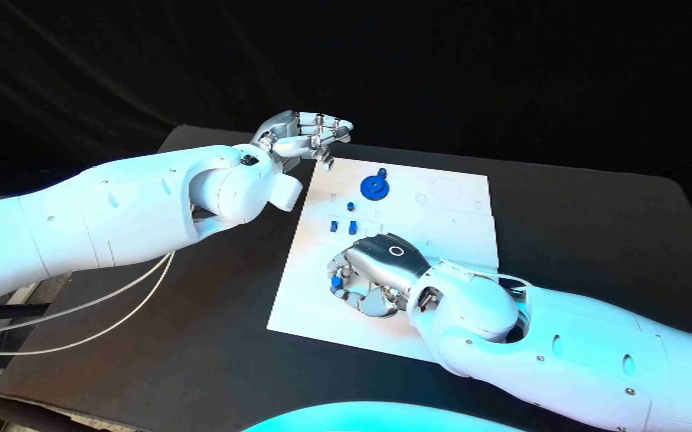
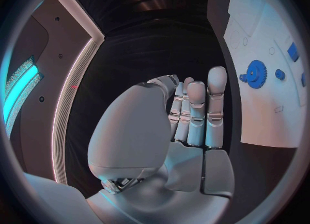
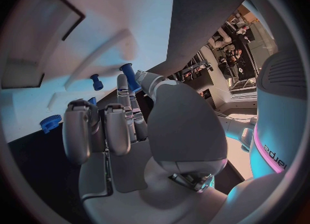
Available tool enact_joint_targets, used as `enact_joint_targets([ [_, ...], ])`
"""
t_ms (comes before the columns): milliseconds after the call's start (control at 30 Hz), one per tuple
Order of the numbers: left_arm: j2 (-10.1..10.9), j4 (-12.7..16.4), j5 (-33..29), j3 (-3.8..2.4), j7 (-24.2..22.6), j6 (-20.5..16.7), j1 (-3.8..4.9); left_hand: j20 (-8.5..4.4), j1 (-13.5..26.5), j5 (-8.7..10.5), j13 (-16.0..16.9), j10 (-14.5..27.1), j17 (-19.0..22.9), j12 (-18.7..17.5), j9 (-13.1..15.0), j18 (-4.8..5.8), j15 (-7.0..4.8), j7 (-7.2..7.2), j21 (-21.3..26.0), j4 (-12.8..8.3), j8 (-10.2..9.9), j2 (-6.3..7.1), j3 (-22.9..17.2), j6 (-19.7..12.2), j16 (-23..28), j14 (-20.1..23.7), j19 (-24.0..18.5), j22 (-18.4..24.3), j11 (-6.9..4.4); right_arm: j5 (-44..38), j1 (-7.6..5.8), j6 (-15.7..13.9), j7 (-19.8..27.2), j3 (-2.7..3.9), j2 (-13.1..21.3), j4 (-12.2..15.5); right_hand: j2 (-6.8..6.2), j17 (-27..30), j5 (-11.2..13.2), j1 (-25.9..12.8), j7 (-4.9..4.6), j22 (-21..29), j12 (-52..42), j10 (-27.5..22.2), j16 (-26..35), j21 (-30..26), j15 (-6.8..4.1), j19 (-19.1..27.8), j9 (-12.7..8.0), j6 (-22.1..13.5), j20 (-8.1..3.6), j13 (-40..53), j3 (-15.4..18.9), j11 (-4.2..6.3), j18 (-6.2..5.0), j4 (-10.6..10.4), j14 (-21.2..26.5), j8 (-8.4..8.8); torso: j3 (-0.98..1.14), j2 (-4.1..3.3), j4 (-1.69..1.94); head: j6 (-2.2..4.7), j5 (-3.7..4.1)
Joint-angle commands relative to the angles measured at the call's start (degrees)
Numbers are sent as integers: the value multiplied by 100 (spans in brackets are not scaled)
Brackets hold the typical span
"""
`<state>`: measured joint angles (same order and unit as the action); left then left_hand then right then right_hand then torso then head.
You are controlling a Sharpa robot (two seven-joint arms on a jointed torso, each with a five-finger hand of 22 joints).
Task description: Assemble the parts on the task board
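The white task board (image 1: 450, 237) lies in the middle of the table. A blue gear (image 1: 374, 188) stands on it near its far left corner, also seen in the left wrist view (image 2: 256, 74). Small blue pegs (image 1: 343, 223) stand nearer to me on the board. My right hand (image 1: 378, 274) hangs over the board's near left part and pinches a blue peg (image 3: 129, 75) between thumb and a finger. Another blue peg (image 3: 96, 82) stands on the board (image 3: 97, 17) just beyond it. My left hand (image 1: 303, 137) hovers off the board's far left corner, fingers straight, holding nothing (image 2: 194, 110).
The black table (image 1: 216, 302) stretches around the board, with bare room to its left and near side. White cables (image 1: 101, 317) hang under my left arm. The knurled blue gear (image 3: 49, 123) sits on the board beyond my right hand.
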<state>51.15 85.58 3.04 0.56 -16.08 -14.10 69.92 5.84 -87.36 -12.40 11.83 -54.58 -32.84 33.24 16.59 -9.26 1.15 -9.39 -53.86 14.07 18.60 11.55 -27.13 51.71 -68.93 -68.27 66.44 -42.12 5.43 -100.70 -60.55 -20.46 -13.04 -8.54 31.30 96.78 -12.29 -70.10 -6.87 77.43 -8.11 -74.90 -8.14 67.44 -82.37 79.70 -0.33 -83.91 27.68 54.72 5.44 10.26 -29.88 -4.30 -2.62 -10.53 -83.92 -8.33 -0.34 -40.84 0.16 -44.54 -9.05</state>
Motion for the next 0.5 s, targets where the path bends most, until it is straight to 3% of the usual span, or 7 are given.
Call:
enact_joint_targets([
  [33,-10,8,-24,-3,-17,104,6,14,57,-20,6,26,6,28,7,-50,-12,-10,28,-1,-2,0,-28,-17,15,37,-37,8,-2,-32,5,-58,58,-1,6,6,7,3,-13,-45,5,-999,19,-28,-25,-33,15,-174,-13,-76,28,14,34,1,25,11,-220,52,3,-1,-1,6,5],
  [200,-7,7,-24,-3,-13,109,6,15,71,-18,7,31,3,33,9,-48,-11,-11,26,2,-2,-4,-35,-19,11,35,-33,2,-1,-24,6,-426,66,-1,55,46,-102,-11,32,-139,17,-987,4,-54,-32,-72,-1,-159,-95,-467,12,54,114,22,17,-7,-219,259,5,-2,4,14,19],
  [267,-5,6,-24,-3,-10,113,6,15,71,-18,7,31,3,33,9,-48,-11,-11,26,2,-2,-4,-35,-19,11,35,-33,2,-1,-2,7,-705,90,-1,102,91,-146,-5,64,-175,45,-991,-35,-61,-31,-70,-13,-162,-123,-639,5,88,179,34,18,-16,-217,341,7,-5,3,24,24],
  [433,-5,-2,-24,-1,-7,116,5,15,71,-18,7,31,3,33,9,-48,-11,-11,26,2,-2,-4,-35,-19,11,35,-33,2,-1,91,7,-1164,186,14,280,252,-160,-2,67,-170,142,-997,-108,-117,-29,-77,-31,-164,-194,-1005,-14,160,322,55,18,-24,-216,469,9,7,-3,47,39],
  [500,-7,-7,-24,4,-4,121,5,15,74,-18,7,33,15,34,10,-50,-10,-10,34,0,-2,-3,-37,-21,15,40,-37,12,-1,181,-5,-1286,233,38,442,381,-151,-9,59,-150,129,-1004,-142,-98,-32,-64,-38,-170,-204,-1037,-19,184,356,67,21,-21,-217,458,7,16,-2,65,63],
])
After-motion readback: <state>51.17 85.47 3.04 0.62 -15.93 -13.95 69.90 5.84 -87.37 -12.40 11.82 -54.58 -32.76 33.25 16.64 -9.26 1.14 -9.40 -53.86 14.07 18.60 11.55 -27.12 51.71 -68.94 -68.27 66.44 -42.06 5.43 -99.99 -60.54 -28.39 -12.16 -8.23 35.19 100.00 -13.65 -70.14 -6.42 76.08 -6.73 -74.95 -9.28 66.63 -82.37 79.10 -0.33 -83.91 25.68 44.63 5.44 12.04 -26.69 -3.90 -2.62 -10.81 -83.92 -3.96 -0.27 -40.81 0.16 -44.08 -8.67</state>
